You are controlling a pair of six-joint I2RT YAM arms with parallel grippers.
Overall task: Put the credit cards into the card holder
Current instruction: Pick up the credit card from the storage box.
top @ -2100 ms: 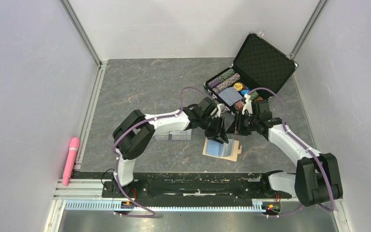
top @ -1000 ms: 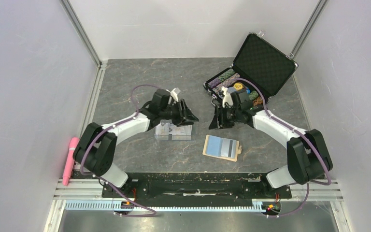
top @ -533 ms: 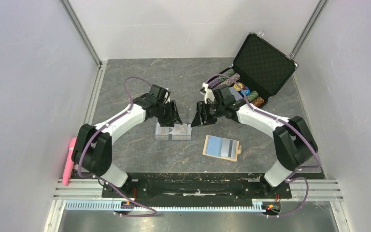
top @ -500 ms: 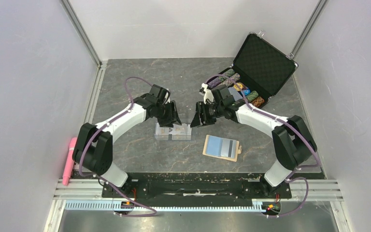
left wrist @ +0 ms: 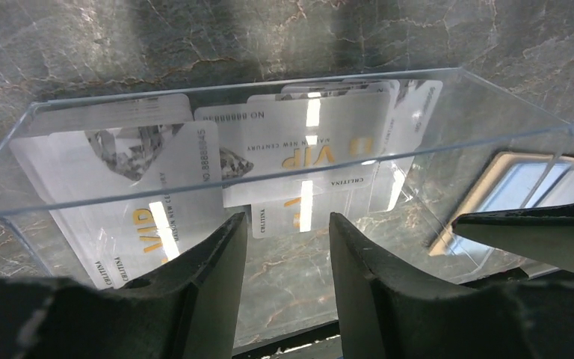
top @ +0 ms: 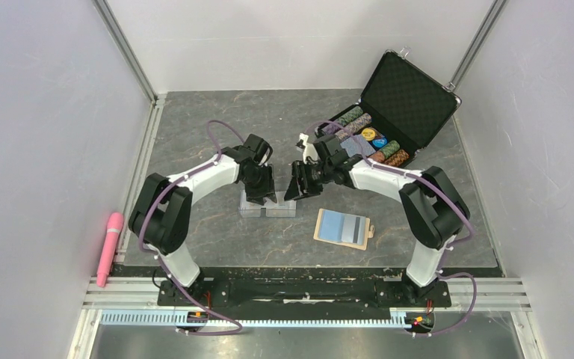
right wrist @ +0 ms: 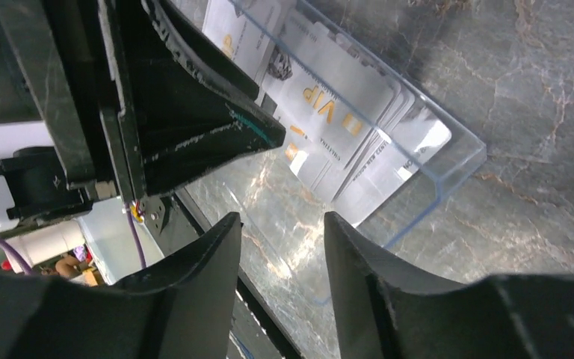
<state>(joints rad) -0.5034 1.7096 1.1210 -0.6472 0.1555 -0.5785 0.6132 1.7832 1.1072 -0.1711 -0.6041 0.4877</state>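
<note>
Nearest the arm bases, well off to the near-left of the clear box (top: 267, 208), a pink stick-shaped thing (top: 110, 247) lies by the rail, nothing to do with this job. Just near-right of the clear box is the card holder (top: 342, 227), lying flat and open with its blue lining up, which makes sense since upturned pockets let a card slide straight in. There's a grey strip on the lining that might be a card already tucked in, can't tell. The credit cards (left wrist: 306, 142) I can see are inside the clear box, fanned and overlapping flat on its floor, silvery with gold VIP lettering. Both claws hang right over it: the left claw (left wrist: 287, 254) above its left half, the right claw (right wrist: 280, 258) above its right half, almost nose to nose. Each is roughly half open with nothing between the fingers, so no card is gripped. My guess is both crowd in because flat cards behind walls are a pain to pinch, so one may steady or tip the box. Far-right of the box sits the poker chip case (top: 389, 112), lid up, well apart.
</note>
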